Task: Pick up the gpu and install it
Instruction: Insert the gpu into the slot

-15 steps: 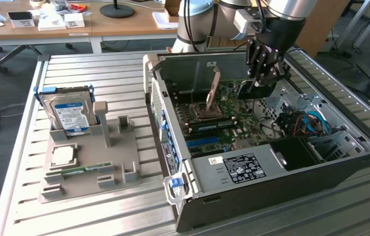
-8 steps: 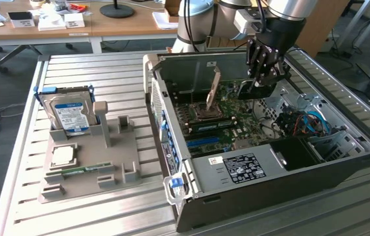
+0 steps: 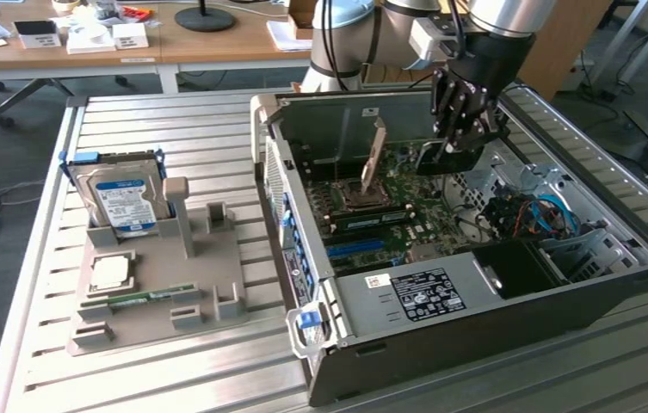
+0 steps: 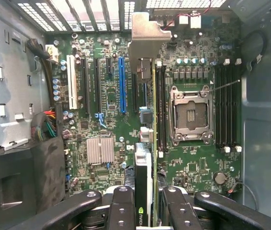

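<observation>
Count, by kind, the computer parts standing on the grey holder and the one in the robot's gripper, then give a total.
Boxy hard drive with blue-white label: 1
Square silver processor chip: 1
Narrow green memory stick: 1
Black gpu card with silver metal bracket: 1
Total: 4

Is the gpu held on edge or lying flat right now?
On edge: the gripper clamps the gpu, thin edge toward the motherboard, inside the open case.
</observation>
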Controlling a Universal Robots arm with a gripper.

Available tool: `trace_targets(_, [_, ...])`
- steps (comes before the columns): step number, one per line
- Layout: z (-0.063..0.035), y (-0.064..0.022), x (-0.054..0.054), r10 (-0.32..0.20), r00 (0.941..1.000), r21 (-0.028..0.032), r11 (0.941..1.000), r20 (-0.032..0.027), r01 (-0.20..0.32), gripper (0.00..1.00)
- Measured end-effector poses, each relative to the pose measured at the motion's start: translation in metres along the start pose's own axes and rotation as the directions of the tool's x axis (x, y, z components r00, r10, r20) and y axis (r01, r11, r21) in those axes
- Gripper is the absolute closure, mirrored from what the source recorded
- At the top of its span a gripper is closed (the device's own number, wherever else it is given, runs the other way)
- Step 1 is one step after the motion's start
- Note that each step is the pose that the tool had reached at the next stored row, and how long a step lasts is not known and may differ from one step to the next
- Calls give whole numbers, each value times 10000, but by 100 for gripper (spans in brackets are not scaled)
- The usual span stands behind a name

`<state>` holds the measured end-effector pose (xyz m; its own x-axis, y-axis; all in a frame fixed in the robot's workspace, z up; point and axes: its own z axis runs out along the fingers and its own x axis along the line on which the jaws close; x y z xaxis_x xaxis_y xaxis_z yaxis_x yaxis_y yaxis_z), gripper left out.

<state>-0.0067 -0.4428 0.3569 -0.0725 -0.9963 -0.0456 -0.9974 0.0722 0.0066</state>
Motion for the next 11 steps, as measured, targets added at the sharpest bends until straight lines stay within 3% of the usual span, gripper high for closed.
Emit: trace_targets(11, [15, 0, 1, 0, 10000, 0, 10000, 0, 0, 73])
